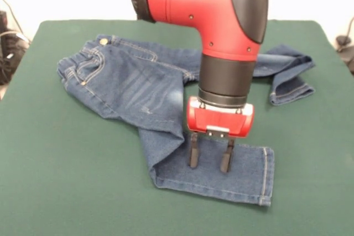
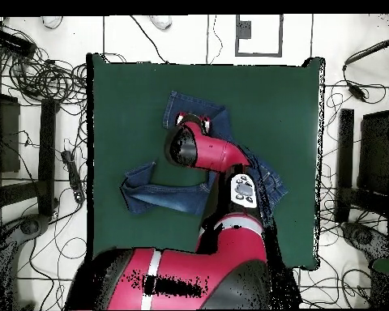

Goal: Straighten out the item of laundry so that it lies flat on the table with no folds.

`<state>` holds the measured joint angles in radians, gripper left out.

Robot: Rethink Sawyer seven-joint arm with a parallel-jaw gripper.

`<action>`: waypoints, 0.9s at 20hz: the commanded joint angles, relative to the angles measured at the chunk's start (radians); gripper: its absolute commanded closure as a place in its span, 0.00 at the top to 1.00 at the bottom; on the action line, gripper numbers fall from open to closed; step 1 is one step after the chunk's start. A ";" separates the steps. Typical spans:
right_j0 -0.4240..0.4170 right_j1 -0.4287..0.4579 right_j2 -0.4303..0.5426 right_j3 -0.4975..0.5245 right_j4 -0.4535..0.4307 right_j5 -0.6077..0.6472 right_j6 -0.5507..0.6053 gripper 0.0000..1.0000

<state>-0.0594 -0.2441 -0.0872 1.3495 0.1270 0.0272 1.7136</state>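
**Jeans still crumpled under the arm**

The jeans lay across the middle of the green tabletop, far from flat. In the front view the waistband, with its button and pocket stitching, sat toward the far left; one leg ran down toward the near side and bent sharply, its lower part turned off to the right and ending in a hemmed cuff near the front edge. The other leg stretched away to the right behind the arm, and its end was doubled over on itself in a loose fold.

Much of the garment was hidden. The red and black arm blocked the middle of the far leg from the front, and from overhead it covered most of the cloth, leaving only the cuffed end, a folded leg and part of the waist showing.

The end effector hung at a tilt over the bent lower leg, just short of the cuff. Its two dark fingers stood apart with denim showing between them. The tips looked to be at or very close to the cloth, though I could not tell whether they touched it. Nothing was pinched between them.
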 commanded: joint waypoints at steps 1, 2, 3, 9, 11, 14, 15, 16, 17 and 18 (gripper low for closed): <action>-0.032 0.025 0.170 -0.012 0.046 0.194 0.126 1.00; -0.024 0.038 0.156 -0.031 0.052 0.243 0.117 1.00; -0.017 0.049 0.143 -0.044 0.061 0.292 0.118 1.00; 0.004 0.120 0.105 -0.084 0.103 0.417 0.159 1.00; 0.002 0.120 0.102 -0.091 0.107 0.448 0.163 1.00; -0.005 0.124 0.105 -0.105 0.107 0.475 0.157 1.00; -0.006 0.126 0.105 -0.109 0.109 0.484 0.158 1.00; -0.008 0.127 0.106 -0.113 0.110 0.494 0.159 0.00; -0.003 0.125 0.098 -0.117 0.111 0.509 0.166 0.00; -0.001 0.120 0.095 -0.115 0.116 0.517 0.176 0.00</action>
<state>-0.0916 -0.2096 -0.0767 1.2102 0.1954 0.3423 1.7136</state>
